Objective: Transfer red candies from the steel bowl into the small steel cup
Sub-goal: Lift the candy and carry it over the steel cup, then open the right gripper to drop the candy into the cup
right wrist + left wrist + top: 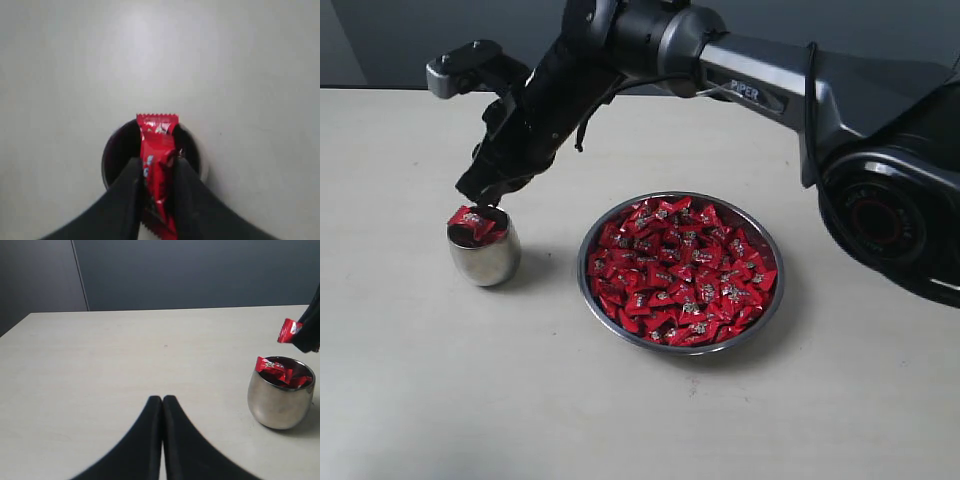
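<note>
Right now the right pincer (pixel 156 167) is closed narrowly on one red candy (pixel 157 145), a black finger pressed to each side of the wrapper, and it hangs just above the mouth of the small steel cup (pixel 485 258). The wrapper's free end reaches toward the cup's rim rather than its middle. The cup already holds candies heaped (pixel 277 371) up to the rim, one leaning over the edge. To my mind the drop wants care: centre the candy over the opening, come down close to the pile, and part the fingers gently so the foil slips in rather than bouncing off the heap or catching the rim. A knock from the fingers could tip so rounded a cup. Just beside it, to the right in the exterior view, stands the steel bowl (pixel 583 270), full of red candies (pixel 680 270), so plenty is left to carry. The left pincer (pixel 162 401) has its fingers pressed together on nothing, well above the table (pixel 420 390) and apart from the cup. The tabletop is pale, matt and level, bare around the two vessels; behind it runs a dark grey-blue wall (pixel 200 270)
</note>
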`<state>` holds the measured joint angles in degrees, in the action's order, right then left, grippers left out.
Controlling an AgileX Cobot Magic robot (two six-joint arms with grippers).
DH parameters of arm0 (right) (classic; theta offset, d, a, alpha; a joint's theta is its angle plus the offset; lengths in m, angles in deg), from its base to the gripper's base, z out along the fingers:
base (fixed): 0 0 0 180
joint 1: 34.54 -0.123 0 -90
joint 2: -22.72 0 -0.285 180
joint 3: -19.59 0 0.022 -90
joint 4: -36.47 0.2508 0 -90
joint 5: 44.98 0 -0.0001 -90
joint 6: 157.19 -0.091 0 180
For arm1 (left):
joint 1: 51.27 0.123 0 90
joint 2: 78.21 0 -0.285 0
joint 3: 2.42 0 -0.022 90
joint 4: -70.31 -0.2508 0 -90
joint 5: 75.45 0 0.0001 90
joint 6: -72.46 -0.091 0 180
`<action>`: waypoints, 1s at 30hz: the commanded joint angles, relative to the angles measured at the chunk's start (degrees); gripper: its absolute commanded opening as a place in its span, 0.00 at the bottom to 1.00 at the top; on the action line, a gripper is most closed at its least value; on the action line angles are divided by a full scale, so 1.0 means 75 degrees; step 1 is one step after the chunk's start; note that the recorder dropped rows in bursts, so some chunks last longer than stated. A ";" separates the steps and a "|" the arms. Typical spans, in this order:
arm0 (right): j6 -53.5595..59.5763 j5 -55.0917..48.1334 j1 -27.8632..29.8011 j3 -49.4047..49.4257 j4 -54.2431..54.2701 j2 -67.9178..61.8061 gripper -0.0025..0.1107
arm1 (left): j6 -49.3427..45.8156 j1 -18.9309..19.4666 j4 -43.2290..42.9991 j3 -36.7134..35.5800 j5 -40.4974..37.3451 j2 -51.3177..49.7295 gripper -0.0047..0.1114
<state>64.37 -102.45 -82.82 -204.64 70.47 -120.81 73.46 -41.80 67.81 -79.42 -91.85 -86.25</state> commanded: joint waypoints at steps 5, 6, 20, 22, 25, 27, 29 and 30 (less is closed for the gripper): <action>0.0056 -0.0307 -0.0157 -0.0081 -0.0432 -0.0076 0.01 | 0.0020 0.0006 -0.0009 -0.0029 0.0014 0.0034 0.04; 0.0056 -0.0286 -0.0172 -0.0081 -0.0432 -0.0076 0.01 | 0.0020 0.0006 -0.0009 -0.0029 0.0014 0.0034 0.04; 0.0056 0.0136 -0.0290 -0.0081 -0.0584 -0.0094 0.01 | 0.0020 0.0006 -0.0009 -0.0029 0.0014 0.0034 0.04; 0.0056 0.0167 -0.0290 -0.0081 -0.0600 -0.0112 0.01 | 0.0020 0.0006 -0.0009 -0.0029 0.0014 0.0034 0.04; 0.0070 0.0281 -0.0290 -0.0081 -0.0683 -0.0180 0.01 | 0.0020 0.0006 -0.0009 -0.0029 0.0014 0.0034 0.04; 0.0070 0.0299 -0.0290 -0.0081 -0.0706 -0.0220 0.01 | 0.0020 0.0006 -0.0009 -0.0029 0.0014 0.0034 0.04; 0.0070 0.0299 -0.0290 -0.0081 -0.0706 -0.0262 0.01 | 0.0020 0.0006 -0.0009 -0.0029 0.0014 0.0034 0.04; 0.0070 0.0299 -0.0290 -0.0081 -0.0706 -0.0291 0.01 | 0.0020 0.0006 -0.0009 -0.0029 0.0014 0.0034 0.04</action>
<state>64.37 -100.72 -85.02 -205.00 65.58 -122.47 73.46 -41.80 67.81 -79.42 -91.85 -86.25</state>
